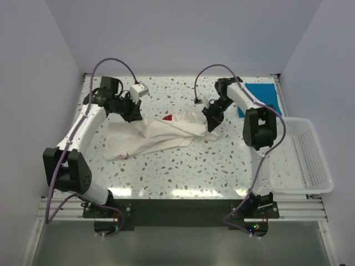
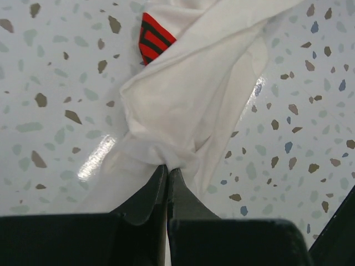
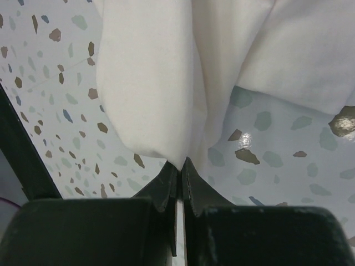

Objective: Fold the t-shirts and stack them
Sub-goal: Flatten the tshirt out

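Observation:
The cream-white t-shirt (image 1: pixel 161 136) lies crumpled across the middle of the speckled table, a bit of its red panel (image 2: pixel 152 39) showing at the top. My left gripper (image 1: pixel 133 114) is shut on a bunched fold at the shirt's upper left edge (image 2: pixel 166 160). My right gripper (image 1: pixel 213 123) is shut on the cloth at the shirt's right end (image 3: pixel 180 160). The teal-blue t-shirt (image 1: pixel 260 100) lies folded flat at the back right, partly behind the right arm.
A white plastic lattice basket (image 1: pixel 308 158) stands on the table's right side. White walls close the table at the back and on both sides. Purple cables loop above both arms.

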You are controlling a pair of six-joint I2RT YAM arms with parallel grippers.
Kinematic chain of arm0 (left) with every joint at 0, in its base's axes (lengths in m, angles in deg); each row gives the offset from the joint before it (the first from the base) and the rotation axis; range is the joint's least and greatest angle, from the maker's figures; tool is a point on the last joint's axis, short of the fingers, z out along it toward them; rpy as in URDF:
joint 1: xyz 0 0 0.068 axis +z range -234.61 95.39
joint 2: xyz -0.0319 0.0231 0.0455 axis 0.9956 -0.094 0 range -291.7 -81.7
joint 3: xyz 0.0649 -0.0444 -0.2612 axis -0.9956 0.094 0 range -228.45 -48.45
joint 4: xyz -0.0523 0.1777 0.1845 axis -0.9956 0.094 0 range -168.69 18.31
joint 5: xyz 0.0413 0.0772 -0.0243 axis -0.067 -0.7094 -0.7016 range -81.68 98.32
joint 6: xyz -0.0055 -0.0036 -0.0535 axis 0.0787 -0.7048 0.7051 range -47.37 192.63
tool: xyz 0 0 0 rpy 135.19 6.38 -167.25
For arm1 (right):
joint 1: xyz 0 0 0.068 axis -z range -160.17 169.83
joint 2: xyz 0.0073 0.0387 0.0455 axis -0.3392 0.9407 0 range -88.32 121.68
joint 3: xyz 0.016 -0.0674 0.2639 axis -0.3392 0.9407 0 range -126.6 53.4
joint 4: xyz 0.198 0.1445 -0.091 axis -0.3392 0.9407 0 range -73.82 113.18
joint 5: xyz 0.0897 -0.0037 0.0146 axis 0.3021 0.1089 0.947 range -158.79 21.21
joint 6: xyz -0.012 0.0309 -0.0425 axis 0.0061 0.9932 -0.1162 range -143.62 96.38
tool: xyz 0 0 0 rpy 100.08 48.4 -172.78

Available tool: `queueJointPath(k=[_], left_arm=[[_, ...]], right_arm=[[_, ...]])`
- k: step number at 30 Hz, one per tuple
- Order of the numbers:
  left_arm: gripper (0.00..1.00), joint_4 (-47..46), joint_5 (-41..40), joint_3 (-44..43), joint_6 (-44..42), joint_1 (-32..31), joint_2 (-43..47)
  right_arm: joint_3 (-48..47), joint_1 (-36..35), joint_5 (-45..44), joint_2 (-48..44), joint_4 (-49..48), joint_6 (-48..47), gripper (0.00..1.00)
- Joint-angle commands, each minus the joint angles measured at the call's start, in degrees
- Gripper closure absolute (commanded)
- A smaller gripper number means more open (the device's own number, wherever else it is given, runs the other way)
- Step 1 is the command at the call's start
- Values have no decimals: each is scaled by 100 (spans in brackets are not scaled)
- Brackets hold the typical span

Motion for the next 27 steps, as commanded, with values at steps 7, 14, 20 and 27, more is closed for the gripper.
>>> queueJointPath(k=[7,14,20,27], left_arm=[[100,-146,-842,650,380,-946,-359],[61,1278,111,291,-1237,-1186,-606],[45,2156,1012,-1219,-2161,230,-1175],[37,2344,1099,-1980,-3557,565,-2065]], right_arm=[[131,22,-159,133,1354,-2,100],[122,22,-282,213,1371,7,100],[280,14,-458,63,1362,-63,100],[561,-4,-370,-148,1248,51,100]])
